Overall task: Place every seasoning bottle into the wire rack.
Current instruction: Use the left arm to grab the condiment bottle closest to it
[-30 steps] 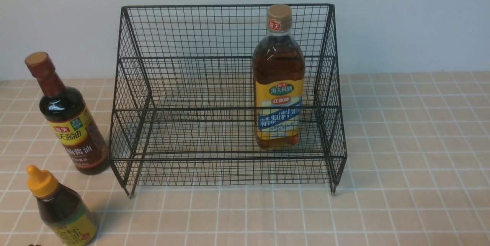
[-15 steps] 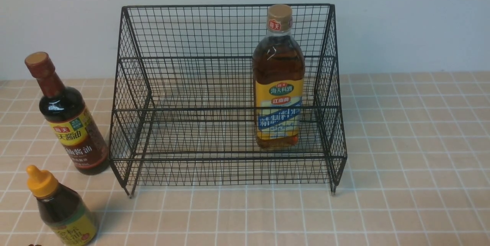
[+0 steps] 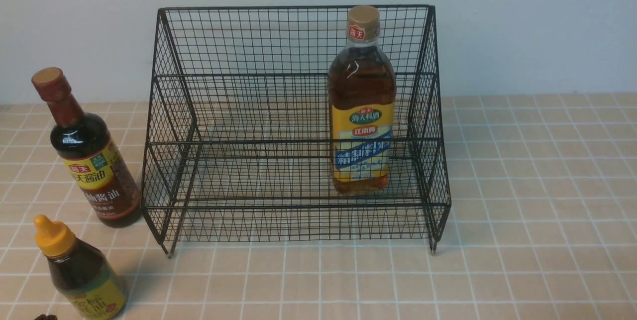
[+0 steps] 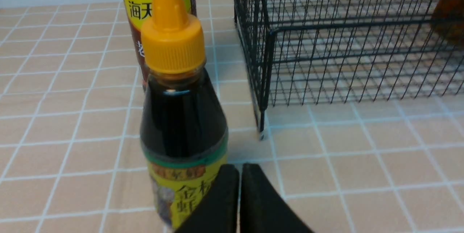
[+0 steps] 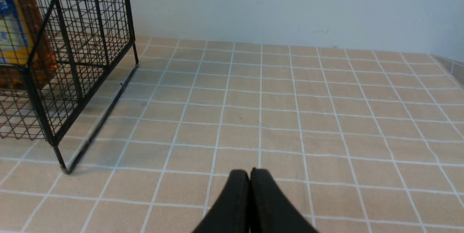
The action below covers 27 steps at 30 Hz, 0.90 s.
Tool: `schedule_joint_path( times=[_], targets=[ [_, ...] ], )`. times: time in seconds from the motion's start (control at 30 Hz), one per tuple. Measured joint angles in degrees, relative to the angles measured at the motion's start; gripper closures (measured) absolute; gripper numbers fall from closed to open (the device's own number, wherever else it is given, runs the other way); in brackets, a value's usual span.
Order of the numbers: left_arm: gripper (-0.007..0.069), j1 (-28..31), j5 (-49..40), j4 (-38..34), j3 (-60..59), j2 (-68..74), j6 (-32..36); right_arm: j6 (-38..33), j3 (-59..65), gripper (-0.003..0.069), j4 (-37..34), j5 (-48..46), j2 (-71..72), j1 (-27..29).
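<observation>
Left wrist: small bottle dark, yellow-capped | left gripper, right gripper closed, seemingly empty

I see a black wire rack and a beige tabletop gridded white. The amber bottle wears a tan cap and a yellow-and-blue label; the small dark bottle has a yellow cap, perhaps a green band.

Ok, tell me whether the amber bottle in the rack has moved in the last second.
No. The amber bottle holds the same spot beside the right wall of the wire rack.
</observation>
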<state>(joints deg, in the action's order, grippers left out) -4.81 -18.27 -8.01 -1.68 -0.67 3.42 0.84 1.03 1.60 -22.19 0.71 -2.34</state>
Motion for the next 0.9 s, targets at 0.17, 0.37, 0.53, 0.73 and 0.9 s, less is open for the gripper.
schedule_joint_path(
  times=[0.17, 0.37, 0.53, 0.73, 0.9],
  targets=[
    [0.0631, 0.0, 10.7, -6.0, -0.1, 0.0, -0.2, 0.0, 0.0, 0.0672, 0.0, 0.1, 0.0, 0.0],
    [0.0631, 0.0, 27.6, -11.6, -0.1, 0.0, 0.0, 0.0, 0.0, 0.0672, 0.0, 0.1, 0.0, 0.0],
    [0.0629, 0.0, 35.4, -11.1, -0.1, 0.2, 4.0, 0.0, 0.0, 0.0672, 0.0, 0.1, 0.0, 0.0],
    [0.0519, 0.0, 35.2, -11.1, 0.4, 9.3, 6.3, 0.0, 0.0, 0.0672, 0.0, 0.1, 0.0, 0.0],
    [0.0296, 0.0, 36.1, -11.0, 3.4, 19.7, 6.5, 0.0, 0.0, 0.0672, 0.0, 0.1, 0.0, 0.0]
  ],
)
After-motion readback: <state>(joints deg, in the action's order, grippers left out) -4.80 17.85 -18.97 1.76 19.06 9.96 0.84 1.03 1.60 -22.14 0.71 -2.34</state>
